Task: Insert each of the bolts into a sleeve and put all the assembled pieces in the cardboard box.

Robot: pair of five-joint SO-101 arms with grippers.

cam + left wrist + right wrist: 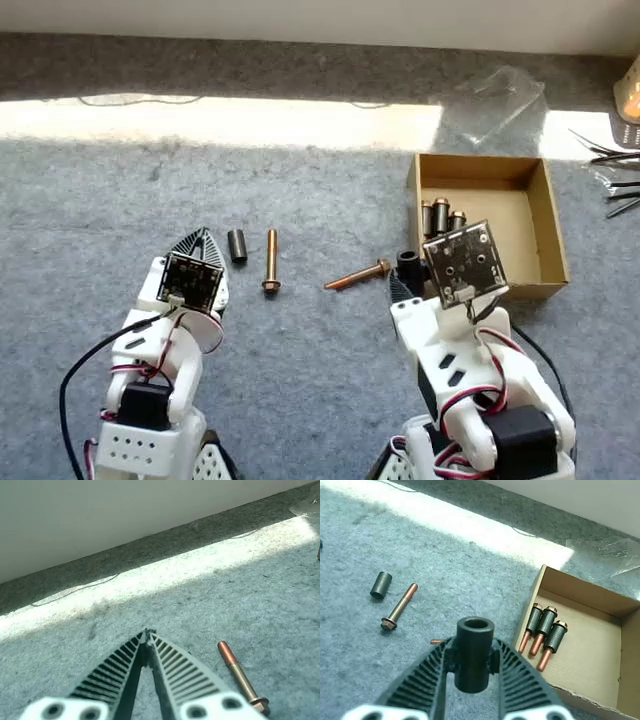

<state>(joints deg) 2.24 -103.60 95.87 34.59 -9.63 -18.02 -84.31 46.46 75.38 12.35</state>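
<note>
My right gripper point(474, 647) is shut on a black sleeve point(475, 665), held upright well above the grey carpet beside the cardboard box point(524, 232). A copper bolt point(358, 275) lies left of it, its tip point(436, 641) peeking past a finger. Three bolts fitted in sleeves point(543, 632) lie side by side in the box point(592, 647). Another loose sleeve point(237, 245) and bolt point(271, 260) lie side by side farther left. My left gripper point(205, 240) sits shut and empty just left of that sleeve, with the bolt point(242, 677) beside its fingers point(175, 675).
A clear plastic bag point(495, 100) lies behind the box in a sunlit strip. Black cables point(615, 190) trail at the right edge. A wall point(125, 510) runs behind the carpet.
</note>
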